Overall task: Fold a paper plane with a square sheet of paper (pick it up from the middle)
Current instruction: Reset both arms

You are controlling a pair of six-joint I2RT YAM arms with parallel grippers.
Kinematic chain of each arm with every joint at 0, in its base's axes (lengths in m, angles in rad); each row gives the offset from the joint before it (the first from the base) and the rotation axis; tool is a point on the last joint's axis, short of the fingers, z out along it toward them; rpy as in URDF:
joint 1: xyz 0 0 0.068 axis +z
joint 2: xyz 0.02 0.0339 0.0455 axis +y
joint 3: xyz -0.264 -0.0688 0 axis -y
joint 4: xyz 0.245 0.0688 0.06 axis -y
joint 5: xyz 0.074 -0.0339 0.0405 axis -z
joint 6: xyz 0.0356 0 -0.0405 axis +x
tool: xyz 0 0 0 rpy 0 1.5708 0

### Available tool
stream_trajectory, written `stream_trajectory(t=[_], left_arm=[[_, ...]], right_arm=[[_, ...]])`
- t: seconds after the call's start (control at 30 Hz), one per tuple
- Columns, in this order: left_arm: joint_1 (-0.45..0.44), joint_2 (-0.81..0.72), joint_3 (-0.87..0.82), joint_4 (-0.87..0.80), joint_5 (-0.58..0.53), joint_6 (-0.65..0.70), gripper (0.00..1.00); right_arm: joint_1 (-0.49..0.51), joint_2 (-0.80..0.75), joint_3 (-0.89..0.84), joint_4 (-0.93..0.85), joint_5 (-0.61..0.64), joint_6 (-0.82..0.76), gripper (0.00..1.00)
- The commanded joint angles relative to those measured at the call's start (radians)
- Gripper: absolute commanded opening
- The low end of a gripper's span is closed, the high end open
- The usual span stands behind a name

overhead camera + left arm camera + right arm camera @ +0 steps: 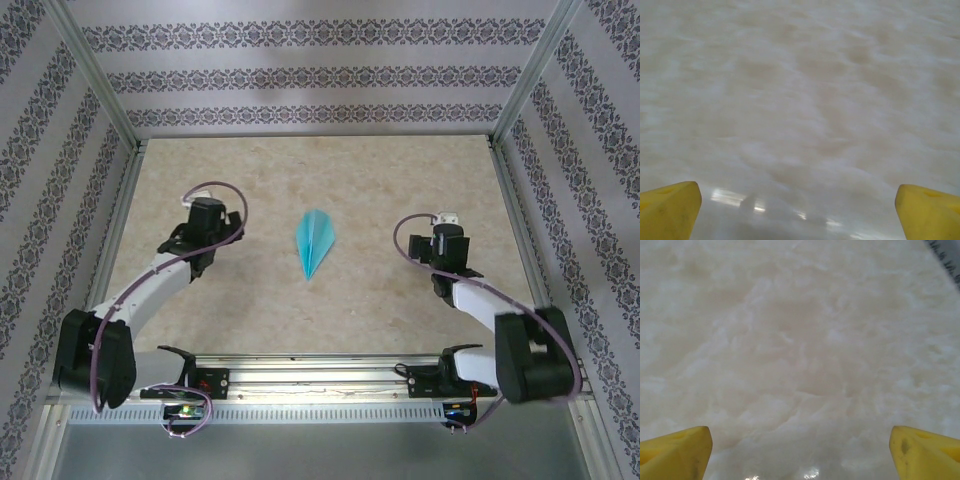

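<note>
Plane looks done, left claw at its 9 and right claw at its 3 gape empty, so we retreat without brushing it.

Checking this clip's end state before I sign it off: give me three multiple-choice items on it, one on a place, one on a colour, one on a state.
1. Where is the paper plane?
A. Flat on the table, near its middle
B. Held up in the air
C. Hanging off the far edge

2. What colour is it?
A. Red
B. Turquoise
C. White

3. How are the left tool and the right tool?
A. Both shut on the plane
B. One open, one shut
C. Both open and empty

Answers:
1. A, as the top view shows it lying on the surface, apart from both tools.
2. B, as it stands out blue-green against the beige top.
3. C, as the yellow fingers stand wide apart in each wrist view with bare table between them.
</note>
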Motion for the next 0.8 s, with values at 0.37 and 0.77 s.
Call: stream_trajectory(t=[0.37, 0.77], left_arm=[[0.17, 0.194, -0.319, 0.906, 0.156, 0.398, 0.99], [0.209, 0.339, -0.369, 1.132, 0.218, 0.376, 0.99]], right_arm=[[-0.101, 0.217, -0.073, 0.647, -0.278, -0.054, 0.98], [-0.061, 0.231, -0.048, 0.644, -0.124, -0.054, 0.98]])
